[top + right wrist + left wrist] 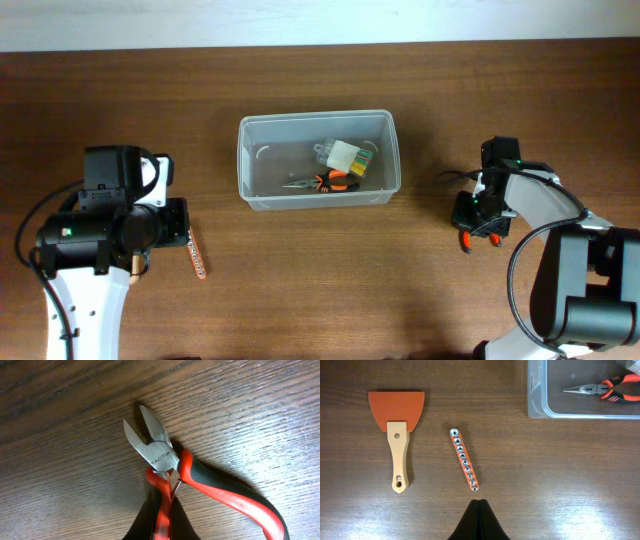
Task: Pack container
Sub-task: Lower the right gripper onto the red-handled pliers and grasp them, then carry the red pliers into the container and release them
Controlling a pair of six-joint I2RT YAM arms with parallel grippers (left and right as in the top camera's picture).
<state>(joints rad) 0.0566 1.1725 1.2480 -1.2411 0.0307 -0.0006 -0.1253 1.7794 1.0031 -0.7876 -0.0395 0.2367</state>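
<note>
A dark wooden table (pixel 320 300) filled nearly all of the overhead view, with only a pale band (pixel 320 20) showing beyond its far edge. The container (pixel 315 116) stood upright in the middle of the table, toward that far edge and between the two arms. Its mouth faced up and its long axis ran left to right across the view.

The left gripper (pixel 479 505) hung above bare wood with its jaws pressed together and nothing between them. The right gripper (pixel 161 510) was low over the table at the right, well apart from the container. Its jaws were clamped on one red handle of the cutters (pixel 160 455), whose blades were parted and pointing away from the fingers.

Ahead of the left gripper lay a scraper (pixel 397 425) with an orange blade and a wooden handle. Just beside the scraper was an orange socket strip (pixel 464 460), lying at a slight slant. Inside the container lay long-nose pliers (pixel 325 182) with orange and black handles, their tips pointing left. A small clear packet (pixel 348 157) lay touching or just beside the pliers; which, I cannot tell.
</note>
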